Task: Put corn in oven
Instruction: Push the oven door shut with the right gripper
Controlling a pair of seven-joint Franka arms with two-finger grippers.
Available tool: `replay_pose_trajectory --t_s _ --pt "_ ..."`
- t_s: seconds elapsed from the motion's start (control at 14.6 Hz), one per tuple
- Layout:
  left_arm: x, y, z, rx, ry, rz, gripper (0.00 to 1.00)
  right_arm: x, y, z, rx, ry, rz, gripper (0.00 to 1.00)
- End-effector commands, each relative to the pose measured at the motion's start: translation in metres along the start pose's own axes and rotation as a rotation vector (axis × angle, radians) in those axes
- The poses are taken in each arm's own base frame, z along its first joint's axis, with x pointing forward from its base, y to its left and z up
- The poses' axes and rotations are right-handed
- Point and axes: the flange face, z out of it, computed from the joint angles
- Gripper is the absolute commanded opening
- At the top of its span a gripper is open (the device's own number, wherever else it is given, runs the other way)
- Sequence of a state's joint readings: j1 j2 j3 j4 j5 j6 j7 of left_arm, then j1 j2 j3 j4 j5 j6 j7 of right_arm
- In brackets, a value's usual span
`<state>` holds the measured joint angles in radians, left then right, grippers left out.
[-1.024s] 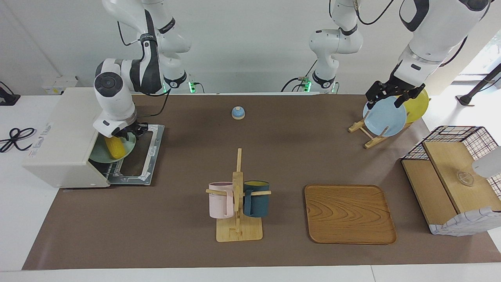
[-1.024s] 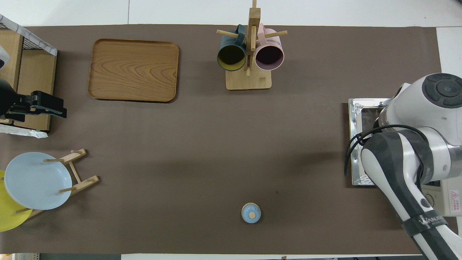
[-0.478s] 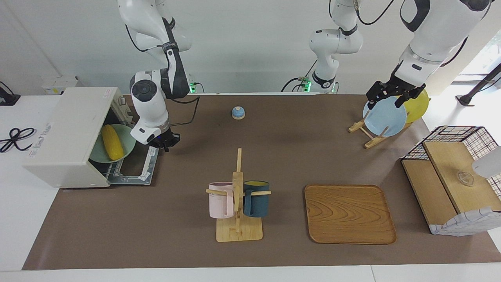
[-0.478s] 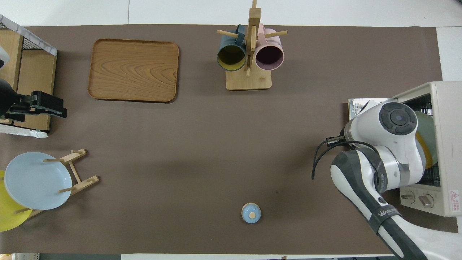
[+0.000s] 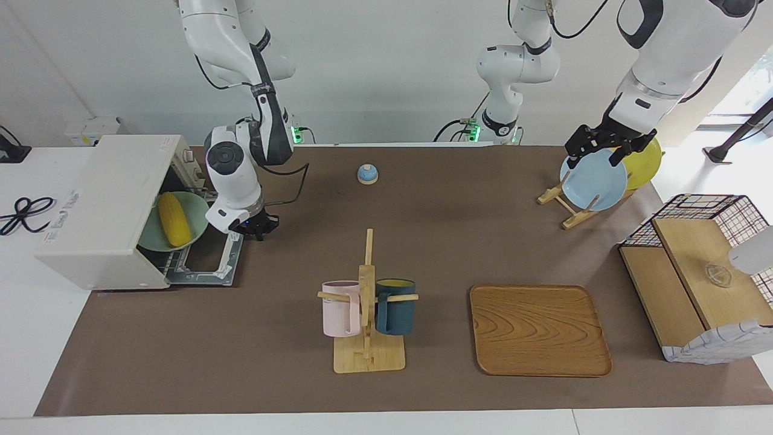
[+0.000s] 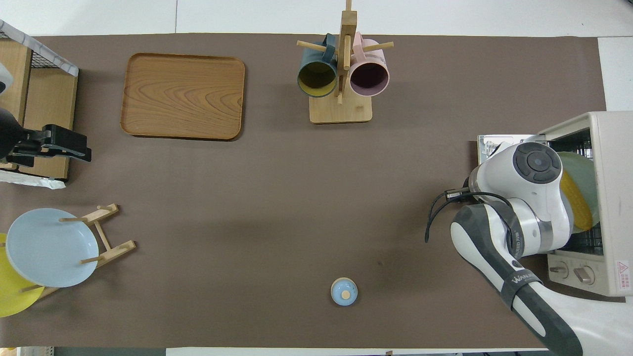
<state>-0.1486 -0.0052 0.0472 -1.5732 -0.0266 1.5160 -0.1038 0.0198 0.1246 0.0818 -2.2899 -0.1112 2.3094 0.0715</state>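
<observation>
The off-white oven (image 5: 96,199) stands at the right arm's end of the table with its door (image 5: 208,257) folded down flat. The yellow corn (image 5: 173,219) lies on a pale green plate (image 5: 196,217) inside the oven's mouth, on the wire rack. The overhead view shows the oven (image 6: 610,198) and part of the corn (image 6: 576,202) beside the right arm. My right gripper (image 5: 256,228) hangs empty over the door's outer edge, apart from the corn. My left gripper (image 5: 595,156) is open and waits near the wooden shelf, holding nothing.
A blue plate (image 5: 593,180) and a yellow plate (image 5: 645,162) stand in a wooden rack. A mug tree (image 5: 367,302) holds a pink and a dark blue mug. There are also a wooden tray (image 5: 539,329), a small blue bell (image 5: 367,174), and a wire-and-wood shelf (image 5: 694,284).
My right gripper was at the corn in the oven's mouth. It has let go and drawn back out past the open door. The corn stays on the green plate. The left arm has not moved.
</observation>
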Motion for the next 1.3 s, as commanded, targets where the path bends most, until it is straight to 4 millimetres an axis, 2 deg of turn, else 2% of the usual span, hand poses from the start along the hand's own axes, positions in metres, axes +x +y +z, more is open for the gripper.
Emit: replay_pose_trajectory --t_s 0.0,0.34,0.48,0.61,0.75,0.89,1.02,1.23 --pt "-0.004 -0.004 0.0 -0.01 -0.013 -0.002 1.0 -0.004 0.006 -0.003 -0.024 -0.026 -0.007 0.0" --pt "-0.004 -0.004 0.0 -0.01 -0.013 -0.002 1.0 -0.006 0.024 -0.004 -0.112 -0.06 -0.052 0.0" --pt "-0.004 -0.004 0.0 -0.01 -0.013 -0.002 1.0 -0.001 0.026 -0.012 -0.145 -0.074 -0.07 0.0" --pt "-0.004 -0.004 0.0 -0.01 -0.013 -0.002 1.0 0.006 0.033 -0.029 -0.186 -0.093 -0.117 0.0" --pt "-0.004 -0.004 0.0 -0.01 -0.013 0.0 1.0 0.01 0.054 -0.052 -0.192 -0.123 -0.165 0.0" --pt "-0.004 -0.004 0.0 -0.01 -0.013 -0.002 1.0 0.011 0.079 -0.084 -0.193 -0.15 -0.2 0.0" --pt "-0.004 -0.004 0.0 -0.01 -0.013 -0.002 1.0 0.003 0.104 -0.111 -0.183 -0.151 -0.224 0.0" --pt "-0.004 -0.004 0.0 -0.01 -0.013 -0.002 1.0 -0.012 0.147 -0.128 -0.168 -0.14 -0.282 0.0"
